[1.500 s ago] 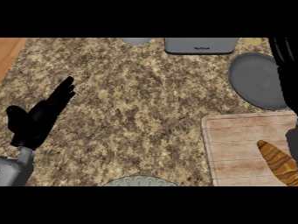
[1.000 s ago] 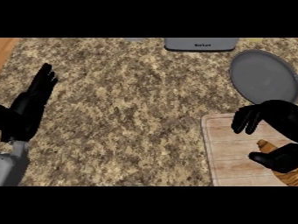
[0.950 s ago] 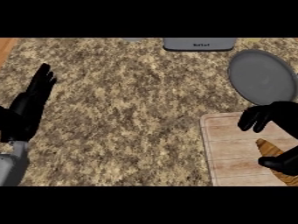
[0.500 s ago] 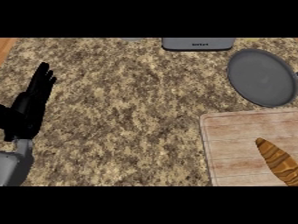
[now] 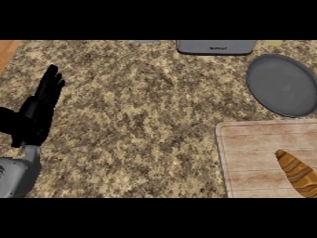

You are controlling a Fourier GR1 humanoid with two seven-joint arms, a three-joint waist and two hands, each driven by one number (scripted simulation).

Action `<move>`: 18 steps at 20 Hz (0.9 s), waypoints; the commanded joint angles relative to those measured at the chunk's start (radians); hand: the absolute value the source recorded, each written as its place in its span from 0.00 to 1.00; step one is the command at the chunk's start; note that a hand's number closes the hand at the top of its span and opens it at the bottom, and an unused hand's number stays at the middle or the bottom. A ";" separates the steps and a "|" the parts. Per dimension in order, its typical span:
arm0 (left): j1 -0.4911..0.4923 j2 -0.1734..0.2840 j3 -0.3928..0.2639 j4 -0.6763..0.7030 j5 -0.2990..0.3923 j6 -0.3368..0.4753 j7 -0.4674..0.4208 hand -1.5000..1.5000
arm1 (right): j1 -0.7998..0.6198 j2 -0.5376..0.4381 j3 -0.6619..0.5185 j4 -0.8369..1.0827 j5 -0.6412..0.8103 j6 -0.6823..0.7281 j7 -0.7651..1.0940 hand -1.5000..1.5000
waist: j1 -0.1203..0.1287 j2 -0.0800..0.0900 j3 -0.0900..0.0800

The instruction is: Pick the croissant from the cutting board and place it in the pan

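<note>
Golden croissant [image 5: 300,174] lies diagonally on the cutting board [image 5: 257,144].

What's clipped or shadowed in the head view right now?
Head view: flat, even light, no glare and no clear cast shadows. The croissant on the cutting board is cut off at the lower edge; the pan handle runs off the right edge. The left hand rests open at left; the right hand is out of frame.

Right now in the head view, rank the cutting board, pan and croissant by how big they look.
1. Cutting board, largest, though cut off by the view's edges.
2. Pan, somewhat smaller.
3. Croissant, clearly smallest.
</note>
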State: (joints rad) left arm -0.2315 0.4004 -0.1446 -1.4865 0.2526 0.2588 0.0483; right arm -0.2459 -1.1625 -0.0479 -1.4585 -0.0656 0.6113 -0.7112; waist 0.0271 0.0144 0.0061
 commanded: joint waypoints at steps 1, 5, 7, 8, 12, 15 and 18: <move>-0.005 -0.020 -0.013 0.007 -0.009 0.002 -0.001 0.50 | -0.023 -0.079 0.018 0.056 0.072 0.147 -0.292 0.00 | 0.001 -0.003 -0.002; -0.031 0.002 0.022 0.042 -0.013 -0.006 -0.009 0.50 | -0.029 -0.089 0.073 0.039 0.079 0.074 -0.330 0.00 | -0.004 -0.005 -0.004; -0.021 -0.022 0.015 0.032 -0.002 -0.003 -0.003 0.50 | 0.021 -0.083 0.118 0.007 0.080 0.046 -0.353 0.00 | -0.016 -0.009 -0.004; 0.010 -0.024 -0.006 -0.005 -0.016 0.002 -0.003 0.50 | 0.024 -0.095 0.135 -0.015 0.070 0.050 -0.339 0.00 | -0.007 -0.012 -0.004; -0.024 0.013 0.045 0.025 0.012 -0.022 0.022 0.50 | 0.072 -0.118 0.224 -0.057 0.094 0.020 -0.391 0.00 | -0.012 -0.009 -0.003; -0.031 -0.033 0.015 0.043 -0.030 0.021 0.001 0.50 | 0.080 -0.140 0.252 -0.085 0.106 -0.021 -0.423 0.00 | -0.022 -0.009 -0.004; 0.015 -0.018 0.020 0.026 -0.028 -0.004 -0.006 0.50 | 0.124 -0.202 0.255 -0.092 0.149 -0.070 -0.433 0.00 | -0.029 -0.015 -0.005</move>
State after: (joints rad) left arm -0.2317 0.3868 -0.1197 -1.4525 0.2363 0.2509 0.0327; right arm -0.1580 -1.3230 0.1863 -1.5645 0.0364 0.4205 -0.9306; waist 0.0083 0.0032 0.0013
